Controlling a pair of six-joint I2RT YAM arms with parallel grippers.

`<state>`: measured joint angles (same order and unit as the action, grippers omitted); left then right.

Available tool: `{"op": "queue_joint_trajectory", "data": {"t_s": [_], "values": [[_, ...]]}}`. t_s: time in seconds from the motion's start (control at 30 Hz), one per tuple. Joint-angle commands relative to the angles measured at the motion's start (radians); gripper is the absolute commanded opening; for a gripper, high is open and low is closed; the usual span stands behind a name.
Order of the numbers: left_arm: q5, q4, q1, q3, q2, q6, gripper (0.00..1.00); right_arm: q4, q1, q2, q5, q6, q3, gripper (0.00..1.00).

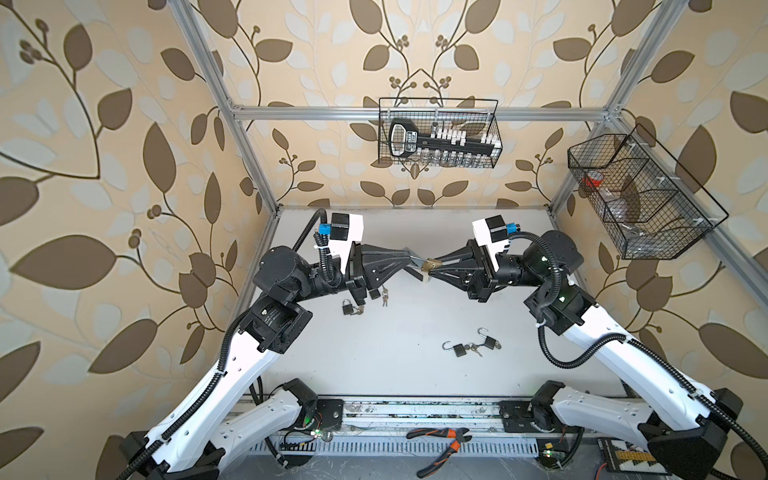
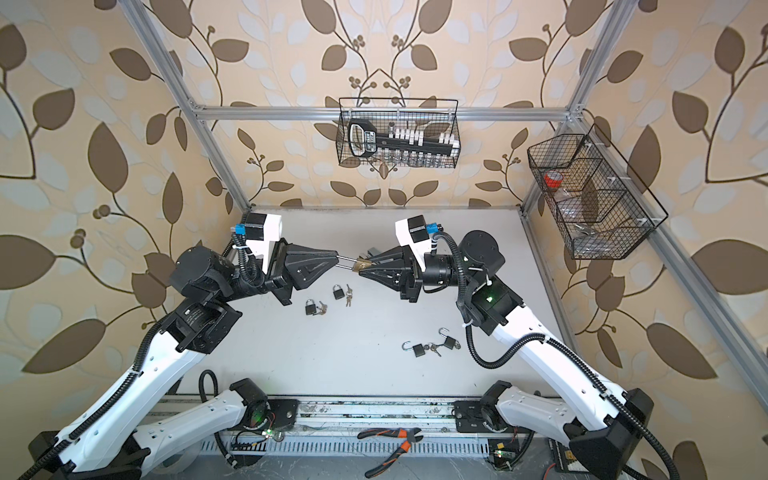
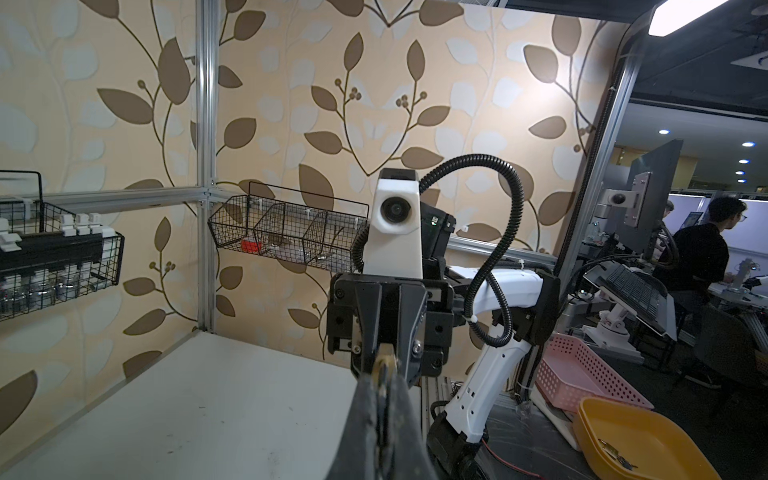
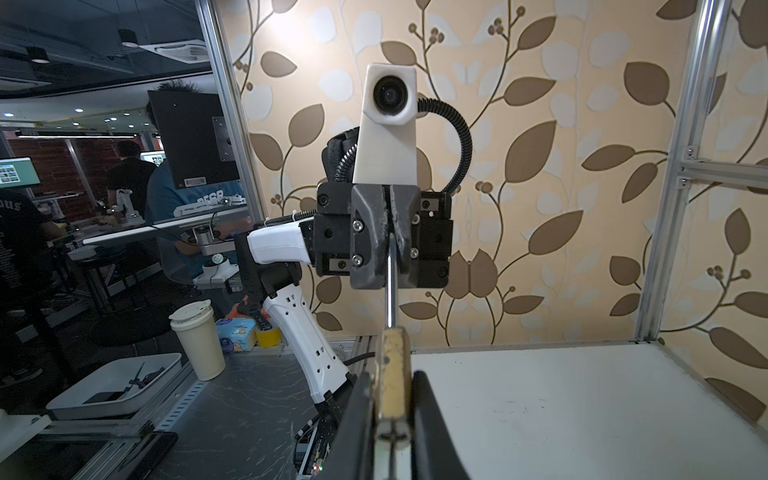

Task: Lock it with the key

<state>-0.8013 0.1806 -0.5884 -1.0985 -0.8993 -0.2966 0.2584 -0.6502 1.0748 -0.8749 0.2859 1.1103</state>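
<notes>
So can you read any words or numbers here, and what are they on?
"ous": end of a cut-off word on a black T-shirt, right wrist view.
Label on the big black key-shaped rack in the wire basket: blurred.
Sticker on the left arm's black motor: too small.
White print on the blue shirt: unreadable.

In the right wrist view I could read only the white letters "ous" on a bystander's black shirt. The white print on a blue shirt was too blurred to read. So was the label on the key-shaped rack in both top views.
</notes>
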Motion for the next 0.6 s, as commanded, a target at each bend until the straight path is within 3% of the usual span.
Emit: {"op": "queue_joint_trajectory", "data": {"t_s": [0.0,0.43,0.57], "values": [[-0.062,-0.111,-0.009,-0.004,-0.025,0.012,0.00,-0.002,0.006,-0.020,0.069,-0.042,-0.019,0.00],[-0.070,-0.171,-0.007,-0.046,-0.026,0.049,0.00,-0.011,0.009,-0.036,0.018,-0.029,-0.016,0.00],[-0.044,-0.170,-0.009,-0.050,-0.021,0.045,0.28,-0.021,0.010,-0.047,0.009,-0.027,-0.020,0.00]]}}
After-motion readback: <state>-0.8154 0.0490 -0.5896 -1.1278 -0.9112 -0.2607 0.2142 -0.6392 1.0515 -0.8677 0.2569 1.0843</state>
